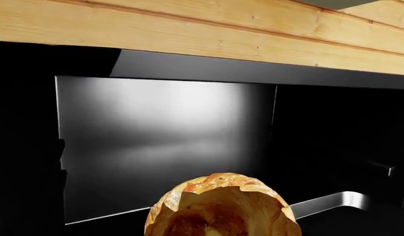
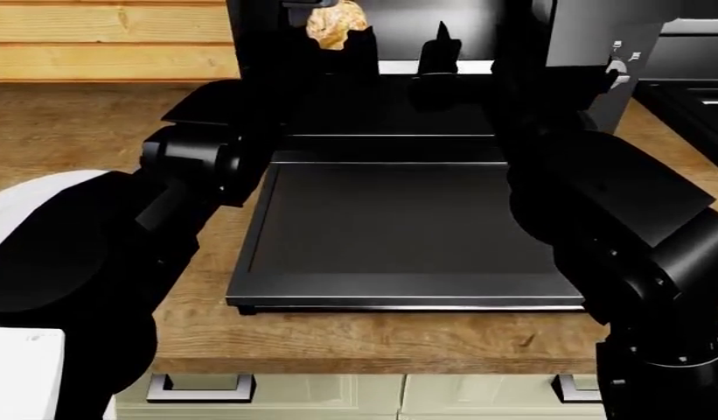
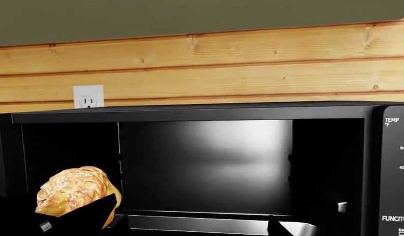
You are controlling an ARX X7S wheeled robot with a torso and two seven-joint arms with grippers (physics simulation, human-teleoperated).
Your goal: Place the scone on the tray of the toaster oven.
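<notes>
The scone, golden and lumpy, hangs at the left of the toaster oven's open mouth. My left gripper is shut on it. In the left wrist view the scone fills the near edge and hides the fingers. The tray's silvery rim lies just beyond it, low in the cavity. In the right wrist view the scone is at the cavity's left, above the tray rim. My right gripper stands open before the oven mouth, holding nothing, with its fingertips dark against the cavity.
The oven's flat black door lies folded down over the wooden counter between my arms. The control panel is on the oven's right side. A wall outlet sits on the plank wall behind. A black range stands to the right.
</notes>
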